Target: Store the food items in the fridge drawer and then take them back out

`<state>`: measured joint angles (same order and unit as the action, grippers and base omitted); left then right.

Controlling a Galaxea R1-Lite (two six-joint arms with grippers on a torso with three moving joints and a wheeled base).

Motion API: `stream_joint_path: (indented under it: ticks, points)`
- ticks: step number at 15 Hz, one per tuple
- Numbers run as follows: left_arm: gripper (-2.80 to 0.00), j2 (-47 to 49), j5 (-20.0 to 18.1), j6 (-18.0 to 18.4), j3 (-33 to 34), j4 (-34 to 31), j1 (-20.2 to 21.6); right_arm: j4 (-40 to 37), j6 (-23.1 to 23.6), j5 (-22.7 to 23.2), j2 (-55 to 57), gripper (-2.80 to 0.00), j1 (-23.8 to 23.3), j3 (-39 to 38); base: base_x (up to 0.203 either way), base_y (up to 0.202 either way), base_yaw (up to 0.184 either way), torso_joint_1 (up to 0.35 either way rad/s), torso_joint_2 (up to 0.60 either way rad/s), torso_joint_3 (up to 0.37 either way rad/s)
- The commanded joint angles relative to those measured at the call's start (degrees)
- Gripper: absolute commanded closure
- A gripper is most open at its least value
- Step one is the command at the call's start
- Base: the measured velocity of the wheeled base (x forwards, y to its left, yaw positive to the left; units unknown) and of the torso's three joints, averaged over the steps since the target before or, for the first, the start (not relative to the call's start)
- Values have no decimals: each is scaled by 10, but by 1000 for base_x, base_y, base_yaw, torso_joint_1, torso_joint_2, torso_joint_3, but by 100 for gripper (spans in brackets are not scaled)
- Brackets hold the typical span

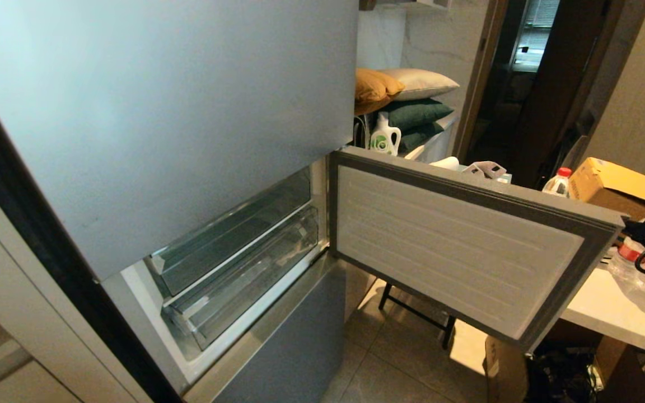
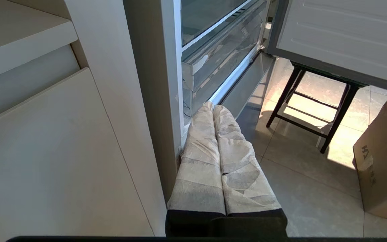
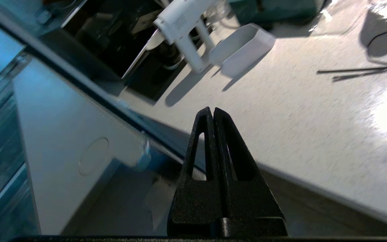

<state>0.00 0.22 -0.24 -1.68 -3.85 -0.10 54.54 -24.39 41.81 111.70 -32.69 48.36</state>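
The fridge drawer (image 1: 244, 274) of clear plastic sits pushed in behind the open middle door (image 1: 457, 240) of the silver-grey fridge; it also shows in the left wrist view (image 2: 220, 57). The food items are out of view. My right gripper (image 3: 212, 112) is shut and holds nothing; it hangs over the edge of a white counter (image 3: 281, 111), close to the open door (image 3: 72, 134). My left gripper (image 2: 212, 107), its fingers wrapped in white cloth, is shut and empty, parked low by the fridge's bottom corner.
A white table (image 1: 619, 308) at the right carries a water bottle (image 1: 557, 182) and a cardboard box (image 1: 619, 187). A black stool (image 2: 314, 101) stands under the open door. Another cardboard box (image 2: 385, 158) is on the floor. A white container (image 3: 244, 48) lies on the counter.
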Motion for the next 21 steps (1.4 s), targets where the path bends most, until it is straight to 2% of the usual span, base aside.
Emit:
stream_joint_path:
  ticks: [1,5,10,12,14,16,17,19,21]
  points:
    - [0,0,0,0,0,0,0,3,-1,7,-46,0,6,-40,0,0,0,0,0,0]
    - [0,0,0,0,0,0,0,3,1,19,-146,0,24,-146,0,0,0,0,0,0]
    - [0,0,0,0,0,0,0,4,7,43,-324,0,46,-290,0,0,0,0,0,0]
    - [0,0,0,0,0,0,0,3,7,55,-411,0,72,-344,0,0,0,0,0,0]
    - [0,0,0,0,0,0,0,2,5,57,-467,0,135,-383,0,0,0,0,0,0]
    - [0,0,0,0,-1,0,0,1,2,18,-451,0,186,-392,0,0,0,0,0,0]
    - [0,0,0,0,0,0,0,2,0,-24,-434,0,197,-392,0,0,0,0,0,0]
    - [0,0,0,0,-1,0,0,4,0,-71,-417,0,200,-390,0,0,0,0,0,0]
    - [0,0,0,0,0,0,0,4,-1,-74,-384,0,203,-389,0,0,0,0,0,0]
